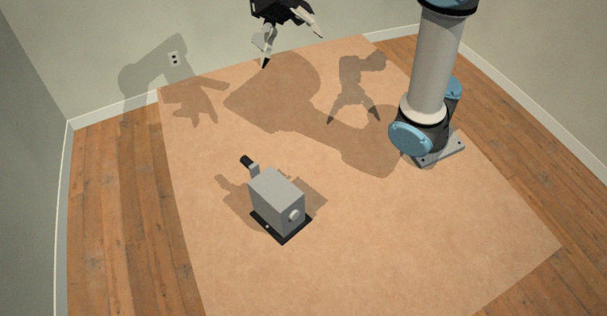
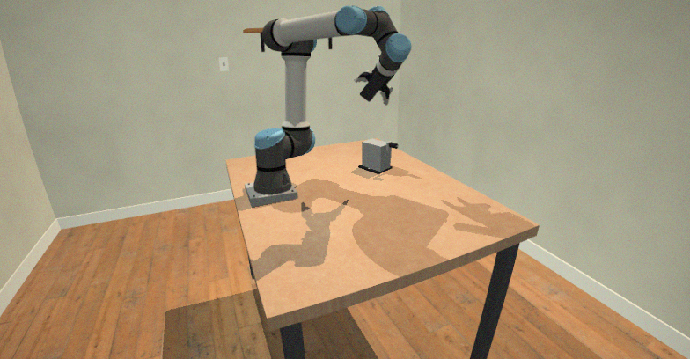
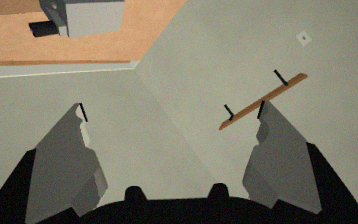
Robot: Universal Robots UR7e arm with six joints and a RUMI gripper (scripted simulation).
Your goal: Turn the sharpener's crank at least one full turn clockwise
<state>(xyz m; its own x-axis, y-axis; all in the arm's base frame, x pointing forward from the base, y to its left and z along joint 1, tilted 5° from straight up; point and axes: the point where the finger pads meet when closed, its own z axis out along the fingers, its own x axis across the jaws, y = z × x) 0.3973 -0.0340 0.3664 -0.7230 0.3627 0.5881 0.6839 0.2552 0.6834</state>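
Note:
The sharpener [image 1: 276, 199] [image 2: 375, 155] [image 3: 96, 17] is a grey box on a black base plate, standing on the wooden table [image 1: 382, 237] [image 2: 386, 250]. Its crank [image 1: 253, 169] is on the side facing the back wall. The crank's black handle [image 1: 245, 160] [image 2: 392, 144] [image 3: 43, 28] points up and away from the box. My gripper [image 1: 291, 49] [image 2: 372, 93] [image 3: 173, 103] is open wide and empty. It hangs high above the table, well above and behind the sharpener, apart from the crank. In the wrist view the sharpener shows only at the top left edge.
The arm's base [image 1: 425, 137] [image 2: 271, 182] is bolted to the table to the right of the sharpener. A small wooden shelf [image 3: 262, 102] [image 2: 252, 31] is on the wall. The walls stand close behind the table's far edge.

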